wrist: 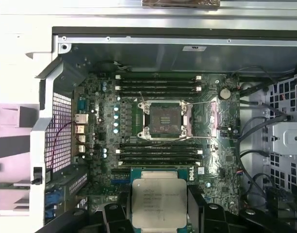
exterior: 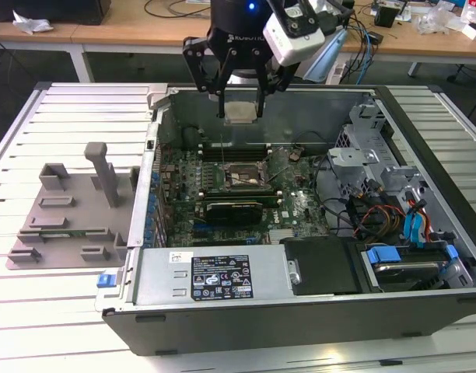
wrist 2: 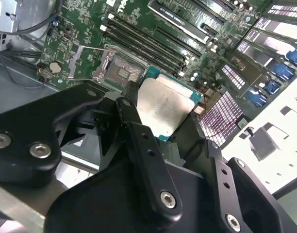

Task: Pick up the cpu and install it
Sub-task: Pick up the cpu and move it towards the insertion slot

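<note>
White slatted worktop [exterior: 59, 342] carries an open case [exterior: 300, 318]. Claw [exterior: 239, 110] grips the cpu [wrist: 159, 201] by two opposite edges, raised above the empty socket [wrist: 165, 119], apart from it. Cpu seems light, stiff, slick-topped and fragile underneath; edge holds suit it, held level.

The cpu [exterior: 241, 113] is showing a shiny gray top and a thin green edge. The small flat square is hanging in the air, pinched by the gripper [exterior: 241, 107], above the green board [exterior: 299, 203].
</note>
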